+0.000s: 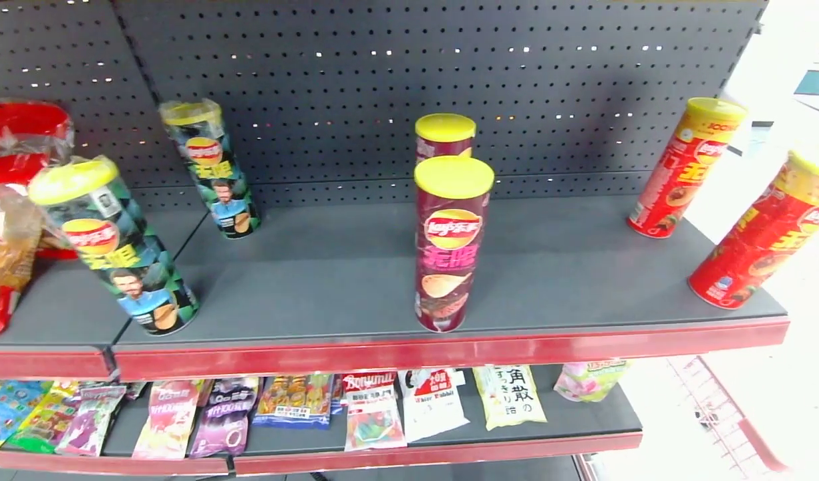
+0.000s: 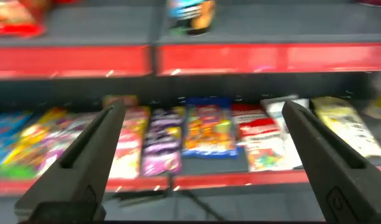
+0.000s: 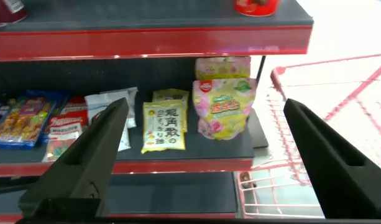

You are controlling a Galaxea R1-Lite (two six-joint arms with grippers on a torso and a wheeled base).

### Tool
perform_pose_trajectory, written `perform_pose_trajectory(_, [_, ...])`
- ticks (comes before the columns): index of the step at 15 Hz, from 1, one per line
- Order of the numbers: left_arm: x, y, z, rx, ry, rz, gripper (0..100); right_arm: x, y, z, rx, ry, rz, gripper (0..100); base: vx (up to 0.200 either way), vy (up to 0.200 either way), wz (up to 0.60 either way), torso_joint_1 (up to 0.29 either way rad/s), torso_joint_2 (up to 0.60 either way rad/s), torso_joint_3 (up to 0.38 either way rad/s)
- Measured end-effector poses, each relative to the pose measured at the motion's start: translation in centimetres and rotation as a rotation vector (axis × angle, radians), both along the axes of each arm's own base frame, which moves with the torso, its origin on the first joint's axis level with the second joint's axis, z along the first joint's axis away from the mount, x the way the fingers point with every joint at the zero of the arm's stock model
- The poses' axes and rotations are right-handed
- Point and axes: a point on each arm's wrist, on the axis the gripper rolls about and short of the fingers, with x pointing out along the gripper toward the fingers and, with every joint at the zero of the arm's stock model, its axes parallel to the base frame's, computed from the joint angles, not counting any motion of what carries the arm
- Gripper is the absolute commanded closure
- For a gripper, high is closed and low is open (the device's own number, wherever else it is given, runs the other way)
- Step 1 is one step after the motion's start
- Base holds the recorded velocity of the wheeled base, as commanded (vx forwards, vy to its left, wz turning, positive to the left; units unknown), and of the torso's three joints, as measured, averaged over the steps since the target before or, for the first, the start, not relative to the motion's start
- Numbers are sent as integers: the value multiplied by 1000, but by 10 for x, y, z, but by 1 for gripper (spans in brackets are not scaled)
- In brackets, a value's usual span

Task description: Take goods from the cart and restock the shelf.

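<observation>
I see the shelf (image 1: pixel 356 267), a dark board with a red front lip, backed by a pegboard (image 1: pixel 356 80). Under it sits the lower shelf (image 1: pixel 583 407), with flat packets (image 1: pixel 296 401) in a row along its front edge. The cart (image 1: pixel 723 407), red wire, stands past the shelf's right end and down low. The right wrist view has it too (image 3: pixel 314 81), but I can't tell what is in it.

The left gripper (image 2: pixel 202 107) is in front of the lower shelf, fingers spread wide, gripping nothing. The right gripper (image 3: pixel 206 104) is near the lower shelf's right end, also spread wide and bare.

Cans on the shelf, all upright:
- The front red can (image 1: pixel 763 234) is at the front right corner.
- The back red can (image 1: pixel 687 167) is behind it, near the right edge.
- The front maroon can (image 1: pixel 451 244) is mid-shelf, just at the front lip.
- The back maroon can (image 1: pixel 445 137) is straight behind it by the pegboard, mostly hidden.
- The front green can (image 1: pixel 115 247) is near the front lip, toward the left.
- The back green can (image 1: pixel 212 170) is farther back, close to the pegboard.

All six have yellow lids. Pairs are well apart from each other.

Red bags (image 1: pixel 9 200) are bunched at the shelf's left end, beside the front green can. At the lower shelf's right end a pink bag (image 3: pixel 224 102) stands beside a yellow packet (image 3: pixel 164 127).
</observation>
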Motion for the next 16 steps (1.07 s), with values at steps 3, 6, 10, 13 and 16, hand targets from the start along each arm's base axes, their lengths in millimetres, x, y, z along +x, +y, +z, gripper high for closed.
perform_pose_trajectory(3, [0,0,0,0,0,1,0,0,0,0,0,1,0,0,0,0,0,0,0,0])
perform_pose_trajectory(6, [0,0,0,0,1,1,0,0,0,0,0,1,0,0,0,0,0,0,0,0])
perform_pose_trajectory(10, [0,0,0,0,1,1,0,0,0,0,0,1,0,0,0,0,0,0,0,0])
perform_pose_trajectory(13, [0,0,0,1,1,1,0,0,0,0,-1,1,-4,0,0,0,0,0,0,0])
perform_pose_trajectory(16, [0,0,0,1,0,1,0,0,0,0,-3,1,-4,0,0,0,0,0,0,0])
